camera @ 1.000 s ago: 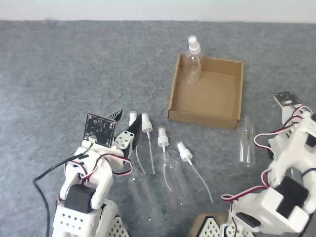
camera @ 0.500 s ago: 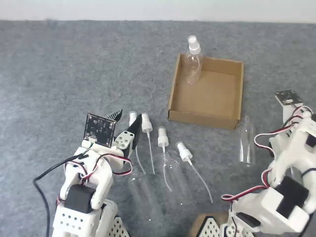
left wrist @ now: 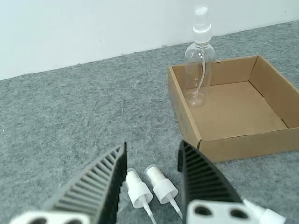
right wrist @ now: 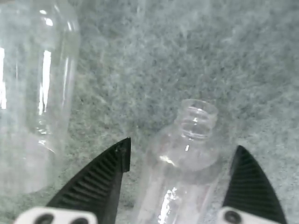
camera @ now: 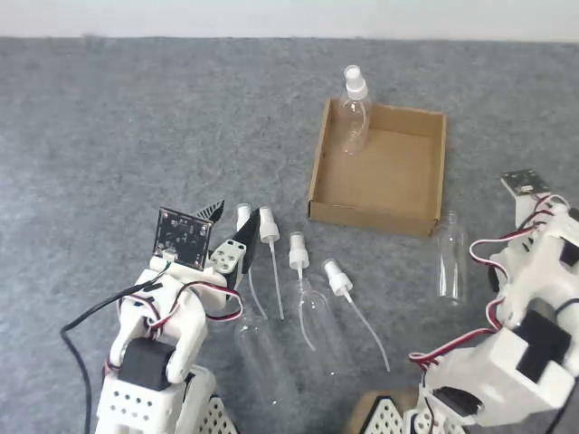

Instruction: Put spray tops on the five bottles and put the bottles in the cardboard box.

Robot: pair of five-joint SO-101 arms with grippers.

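Right wrist view has the right gripper spread wide with an uncapped bottle sitting between the jaws. Neither jaw is touching it as far as I can see, so it's not grabbed yet. A second bottle is just beside it, outside one jaw. For the grab I'd centre the jaws on the body below the neck and close gently, since that thin clear plastic probably squishes and slips. I'd also leave the threaded neck free so a top can still go on, and keep that outer jaw off the neighbour or it'll get knocked. The left gripper is also hanging open, holding nothing, right over two of the loose tops on the grey mat. Two more bottles lie near them. The box sits well apart from the left arm, with one capped bottle standing in its far corner, so four are left by my count. Compared with a second ago, only the right arm has shifted a bit, with its wrist nudged slightly lower. The left arm, tops, bottles and box are right where they were.
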